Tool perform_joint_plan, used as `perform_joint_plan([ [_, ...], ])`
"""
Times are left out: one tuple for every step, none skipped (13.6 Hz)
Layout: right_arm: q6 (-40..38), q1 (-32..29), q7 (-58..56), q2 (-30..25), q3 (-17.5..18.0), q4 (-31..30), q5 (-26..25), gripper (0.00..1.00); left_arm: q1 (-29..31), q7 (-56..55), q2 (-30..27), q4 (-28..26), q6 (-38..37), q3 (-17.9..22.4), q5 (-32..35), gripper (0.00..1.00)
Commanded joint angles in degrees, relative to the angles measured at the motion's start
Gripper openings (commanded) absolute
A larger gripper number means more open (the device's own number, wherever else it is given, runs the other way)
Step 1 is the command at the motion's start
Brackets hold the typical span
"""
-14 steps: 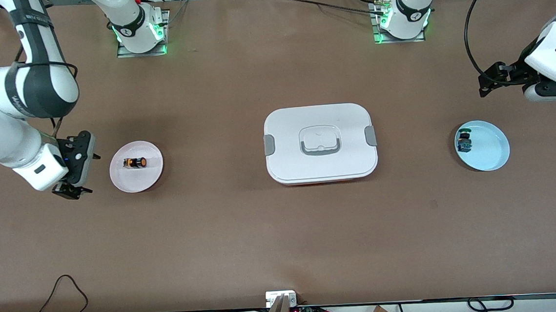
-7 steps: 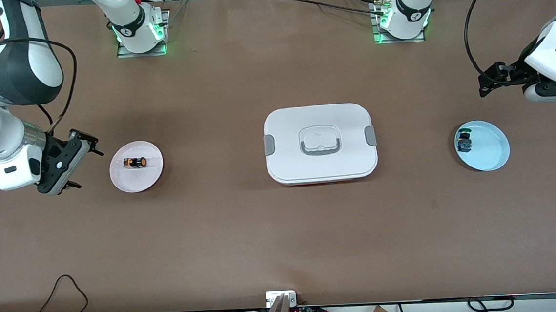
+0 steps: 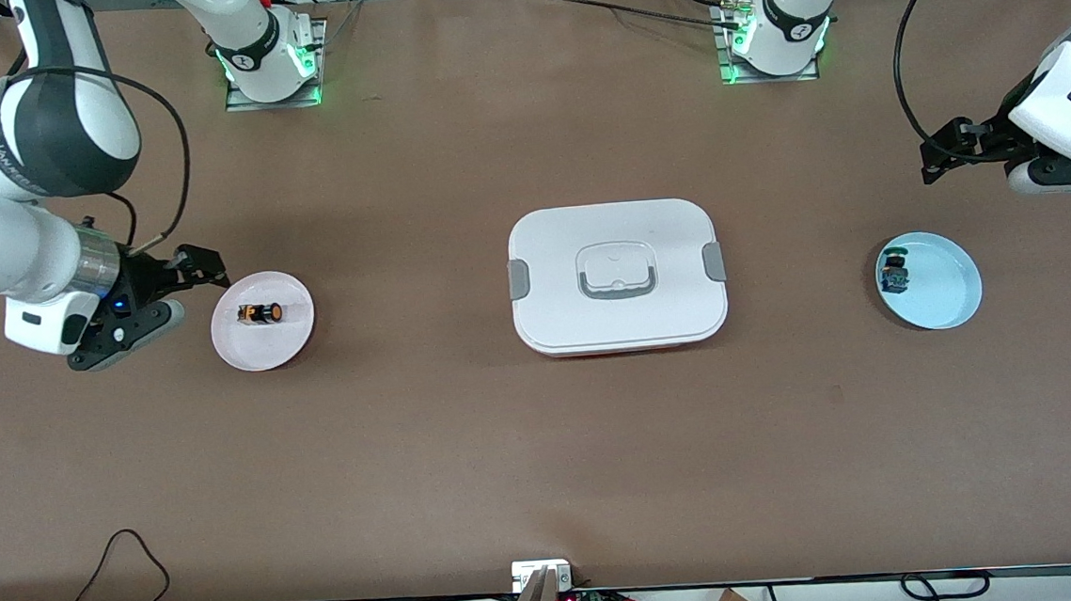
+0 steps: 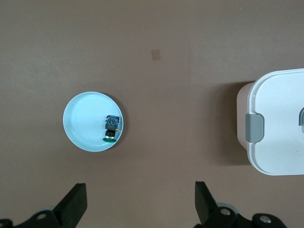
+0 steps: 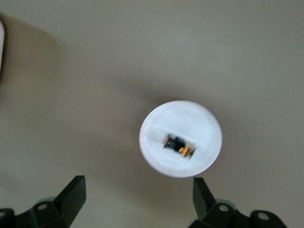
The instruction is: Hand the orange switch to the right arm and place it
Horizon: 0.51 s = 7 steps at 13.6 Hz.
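Only the front view shows both released end effectors, right [image 3: 199,267] beside orange switch [image 3: 260,313].

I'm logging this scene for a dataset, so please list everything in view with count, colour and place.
orange switch: one, black with orange, lying on the pink plate
pink plate: one, pale pink, toward the right arm's end of the table
lidded box: one, white with grey latches, mid-table
green-capped switch: one, blue body, on the blue plate
blue plate: one, light blue, toward the left arm's end
table: one, brown
right gripper: one, black, fingers open, beside the pink plate
left gripper: one, black, fingers open, waiting up near the blue plate
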Motion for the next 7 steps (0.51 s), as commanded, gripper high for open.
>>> perform_joint_plan([
  [-5.84,1.63,12.78,-1.61,2.17,1.22,-0.94,1.00,0.83,1.21,0.01,0.93,-1.19,-0.55,-0.40,1.00],
  [-6.99,1.81,14.38,-1.78,2.26,1.67,-1.90,1.00,0.83,1.21,0.01,1.19,-1.19,-0.55,-0.40,1.00],
  [-7.18,1.72,14.22,-2.22,2.18,2.02,-2.43,1.00,0.83,1.21,0.01,1.28,-1.19,-0.55,-0.40,1.00],
  [-7.18,1.72,13.96,-2.75,1.92,2.11,-2.96,1.00,0.83,1.21,0.10,1.29,-1.19,-0.55,-0.40,1.00],
  [-7.09,1.63,13.79,-3.19,1.65,2.29,-3.75,1.00,0.83,1.21,0.01,1.29,-1.19,-0.55,-0.40,1.00],
  [-6.66,1.37,13.87,-3.80,1.30,2.29,-4.80,1.00,0.74,1.21,0.01,1.29,-1.19,-0.55,-0.40,1.00],
  [-6.39,1.37,13.87,-3.89,-0.01,2.37,-5.77,1.00,0.83,1.21,0.01,1.29,-1.19,-0.55,-0.40,1.00],
])
